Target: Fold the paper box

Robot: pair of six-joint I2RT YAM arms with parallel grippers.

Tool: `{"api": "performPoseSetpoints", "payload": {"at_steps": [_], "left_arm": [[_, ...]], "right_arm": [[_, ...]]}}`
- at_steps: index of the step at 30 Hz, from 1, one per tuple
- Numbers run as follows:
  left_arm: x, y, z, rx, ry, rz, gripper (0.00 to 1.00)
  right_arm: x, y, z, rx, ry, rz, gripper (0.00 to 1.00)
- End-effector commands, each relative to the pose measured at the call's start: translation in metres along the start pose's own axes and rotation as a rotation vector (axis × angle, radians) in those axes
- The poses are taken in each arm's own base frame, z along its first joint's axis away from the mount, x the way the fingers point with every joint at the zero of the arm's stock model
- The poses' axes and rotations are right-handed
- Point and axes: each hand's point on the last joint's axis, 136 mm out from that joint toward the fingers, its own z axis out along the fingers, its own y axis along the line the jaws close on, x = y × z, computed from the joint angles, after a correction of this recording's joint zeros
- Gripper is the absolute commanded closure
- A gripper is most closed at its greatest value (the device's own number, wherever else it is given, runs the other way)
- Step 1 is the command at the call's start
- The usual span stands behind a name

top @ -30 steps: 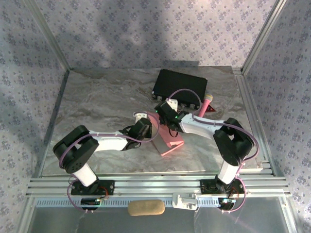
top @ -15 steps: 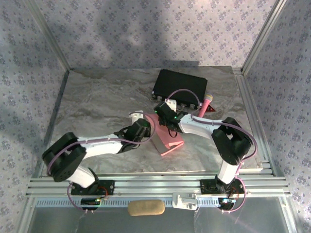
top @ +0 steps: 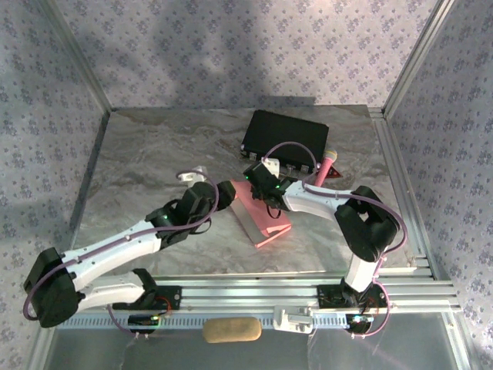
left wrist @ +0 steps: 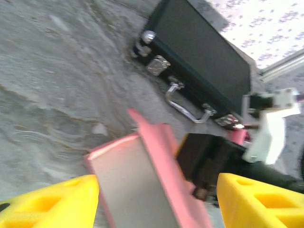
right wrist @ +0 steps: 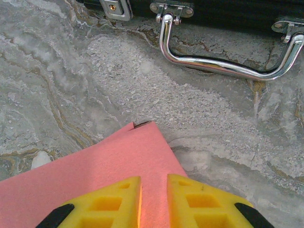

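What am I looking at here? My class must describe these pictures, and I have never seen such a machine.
Two robot arms are bolted at the near edge of a grey marbled table. One picture looks down from above; the other two come from cameras on the wrists, with yellow fingers at the bottom. On the table lie a salmon-pink paper box, a black hard case with metal latches and a small pink microphone. The right gripper seems closed on the box's card. The left gripper is open, the box just ahead of it.
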Motion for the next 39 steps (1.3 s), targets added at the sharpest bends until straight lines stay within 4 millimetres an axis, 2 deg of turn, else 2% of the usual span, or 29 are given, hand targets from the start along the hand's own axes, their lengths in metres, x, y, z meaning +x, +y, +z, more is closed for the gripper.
{"api": "performPoseSetpoints", "payload": {"at_steps": [1,8,10,15,19,24,29,32,35,39], "left_arm": [[0.021,-0.013,0.005,0.032,0.123,-0.057,0.34],[0.053,-0.014,0.036,0.018,0.23,-0.068,0.34],[0.061,-0.005,0.044,-0.014,0.248,-0.062,0.35],[0.079,0.033,0.053,-0.113,0.258,-0.074,0.39],[0.091,0.049,0.057,-0.153,0.279,-0.069,0.41],[0.096,0.065,0.059,-0.187,0.265,-0.091,0.42],[0.084,0.054,0.052,-0.148,0.235,-0.095,0.41],[0.07,0.045,0.041,-0.137,0.213,-0.072,0.4],[0.051,0.041,0.026,-0.144,0.185,-0.02,0.36],[0.022,0.043,0.021,-0.116,0.222,0.001,0.35]], "right_arm": [[-0.001,-0.004,0.001,0.031,-0.001,-0.008,0.78],[-0.002,-0.005,0.0,0.032,-0.001,-0.011,0.78],[-0.002,-0.006,0.0,0.031,0.0,-0.01,0.78],[-0.005,-0.006,-0.002,0.025,-0.001,-0.008,0.78],[-0.009,-0.007,-0.005,0.022,-0.001,-0.008,0.78],[-0.016,-0.011,-0.015,0.022,-0.011,0.003,0.78],[-0.024,-0.022,-0.038,0.023,-0.04,0.025,0.77],[-0.02,-0.037,-0.055,0.03,-0.039,0.062,0.75],[-0.001,-0.056,-0.071,0.039,0.004,0.13,0.68],[0.042,-0.076,-0.088,-0.003,0.104,0.288,0.56]]}}
